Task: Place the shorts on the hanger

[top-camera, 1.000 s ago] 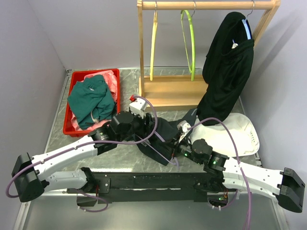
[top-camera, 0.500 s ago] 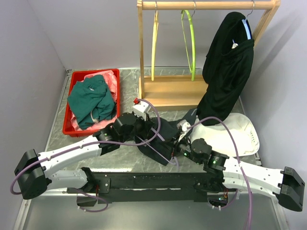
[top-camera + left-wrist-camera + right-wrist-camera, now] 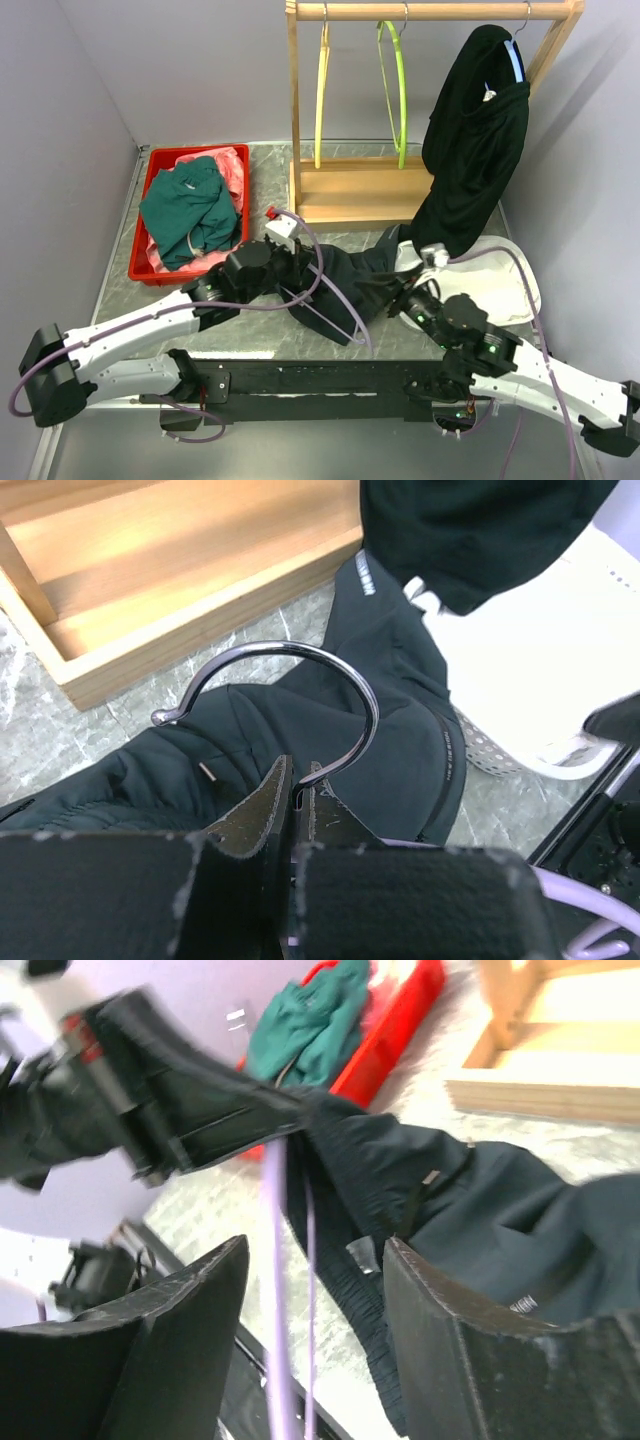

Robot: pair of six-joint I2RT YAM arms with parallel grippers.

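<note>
Left wrist view is showing the left gripper (image 3: 300, 790) pinching tight on the hanger (image 3: 290, 646) by its metal hook, above the shorts (image 3: 400, 710) lying crumpled on the table. White lettering (image 3: 367, 575) on them is too small to read. A wooden rack base (image 3: 150, 570) is crowding behind. The right gripper (image 3: 315, 1260) is hovering with fingers spread over the shorts.
</note>
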